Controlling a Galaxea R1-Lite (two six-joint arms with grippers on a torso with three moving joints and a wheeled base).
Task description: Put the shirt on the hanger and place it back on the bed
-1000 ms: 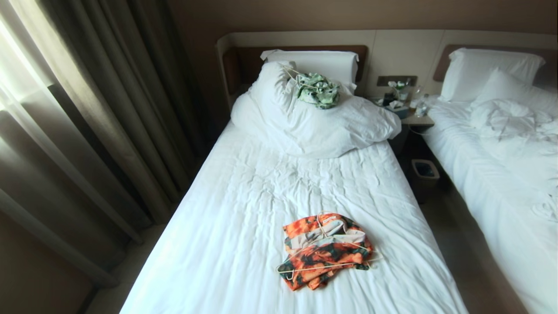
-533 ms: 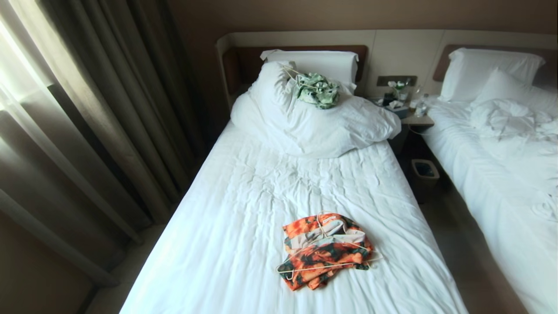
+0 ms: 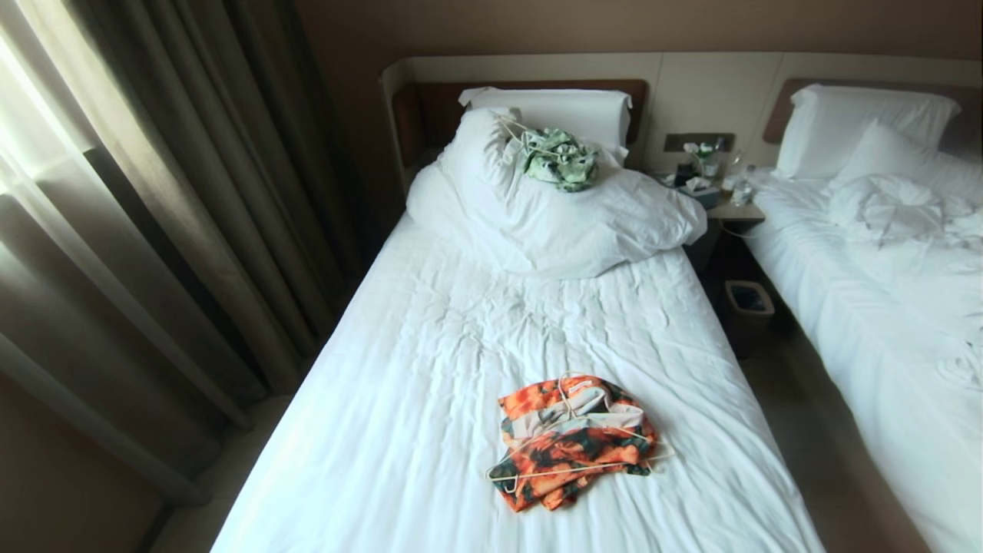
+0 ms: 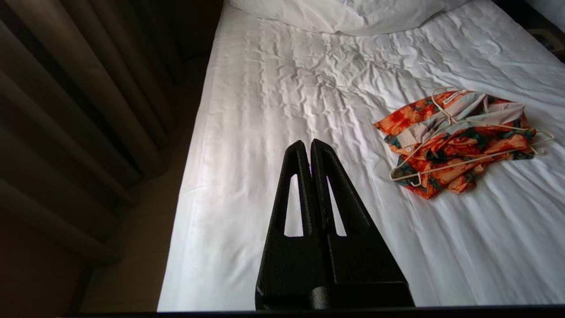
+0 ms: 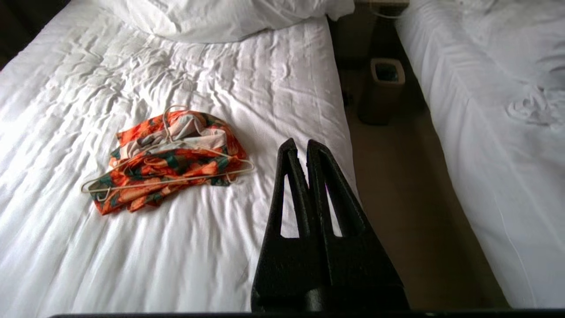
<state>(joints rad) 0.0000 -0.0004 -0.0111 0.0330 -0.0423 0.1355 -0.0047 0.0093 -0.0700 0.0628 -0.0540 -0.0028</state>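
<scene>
The orange-flowered shirt point(image 3: 572, 442) lies crumpled on the white sheet of the bed point(image 3: 461, 346), near its foot. The cream wire hanger point(image 3: 584, 466) lies on top of the shirt, its hook pointing toward the pillows. Neither arm shows in the head view. In the left wrist view, my left gripper point(image 4: 307, 143) is shut and empty, held above the sheet, with the shirt point(image 4: 454, 141) and hanger point(image 4: 476, 157) off to one side. My right gripper point(image 5: 298, 143) is also shut and empty, over the bed's aisle edge, apart from the shirt point(image 5: 167, 172) and hanger point(image 5: 176, 179).
A green-and-white garment point(image 3: 561, 160) sits on the bunched duvet by the pillows. Curtains point(image 3: 153, 230) hang along the bed's left. A second bed point(image 3: 883, 292) stands on the right across a narrow aisle, with a bin point(image 3: 749, 303) and a cluttered nightstand point(image 3: 729, 207) between them.
</scene>
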